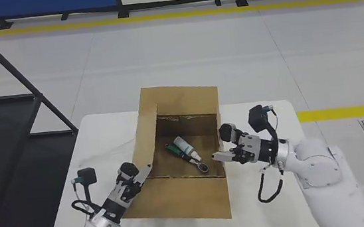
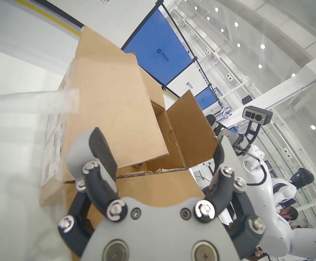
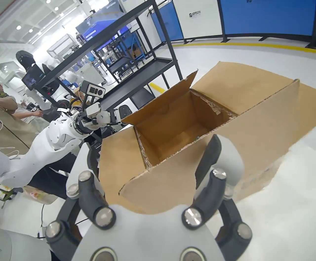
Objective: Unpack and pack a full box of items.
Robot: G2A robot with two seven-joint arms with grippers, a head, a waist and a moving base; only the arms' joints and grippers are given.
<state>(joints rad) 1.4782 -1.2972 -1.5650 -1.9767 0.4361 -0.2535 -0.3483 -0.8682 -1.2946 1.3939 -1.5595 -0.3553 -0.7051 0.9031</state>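
1. Illumination is bright and even. Rows of round ceiling lamps (image 2: pixel 236 24), high above and beyond the left gripper (image 2: pixel 159 136), supply it and carry small flare haloes.
2. The white table (image 3: pixel 301 168) beside the right gripper (image 3: pixel 150 158) is washed out to near-featureless white. The same holds beside the left gripper.
3. The cardboard box (image 3: pixel 246 81) ahead of the right gripper is shaded inside, while its outer flaps are well lit. Shadows are soft.
4. Both wrist views bow straight lines toward their borders, notably the black shelf frame (image 3: pixel 145 70) far beyond the right gripper.
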